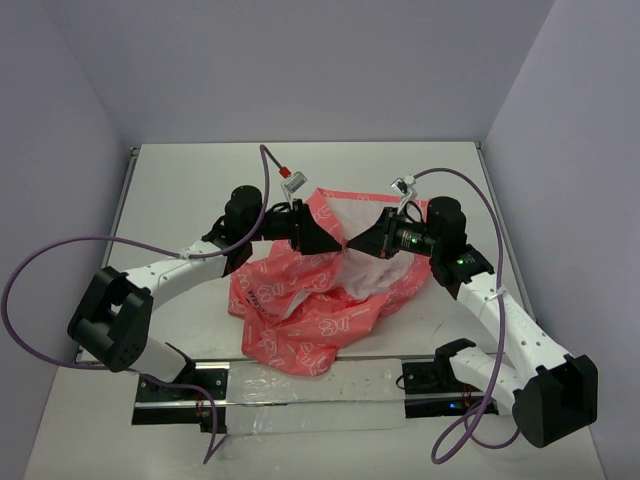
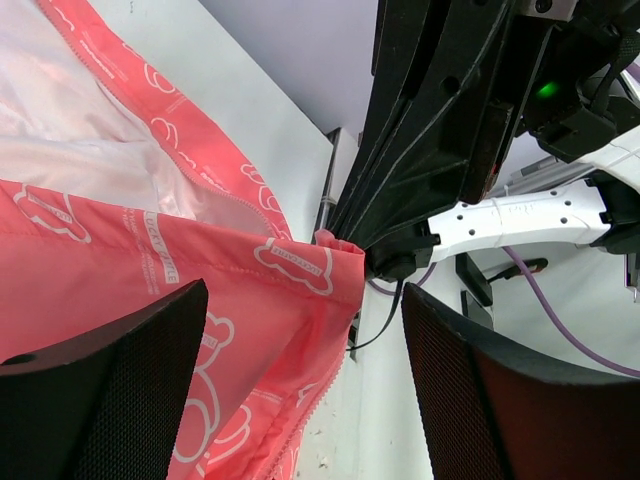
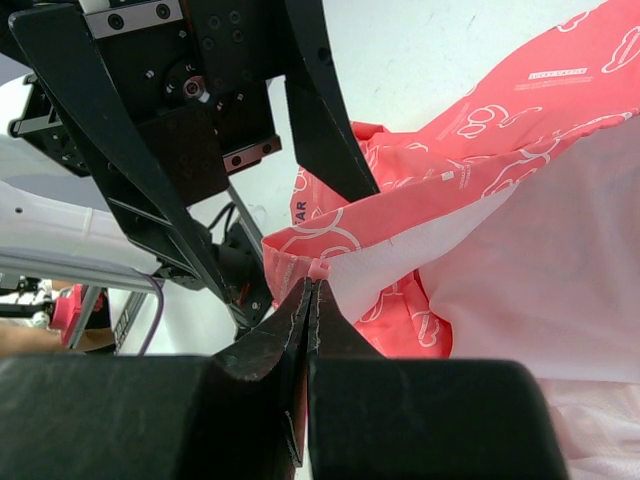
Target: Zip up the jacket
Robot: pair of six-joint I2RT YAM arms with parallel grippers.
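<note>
The coral-pink jacket [image 1: 300, 310] with white outline motifs lies crumpled mid-table, its white lining [image 1: 362, 272] showing. Part of its edge is lifted. My right gripper [image 1: 351, 243] is shut on a corner of that raised edge; in the right wrist view the closed tips [image 3: 312, 287] pinch a small pink tab of the jacket [image 3: 480, 130]. My left gripper [image 1: 337, 243] faces it, almost tip to tip, and stands open. In the left wrist view its wide jaws [image 2: 303, 300] frame the jacket's [image 2: 120, 270] zipper edge without closing on it.
The white table [image 1: 190, 180] is boxed in by grey walls on three sides. A metal rail under clear plastic [image 1: 300, 395] runs along the near edge between the arm bases. Purple cables [image 1: 60, 250] loop beside both arms.
</note>
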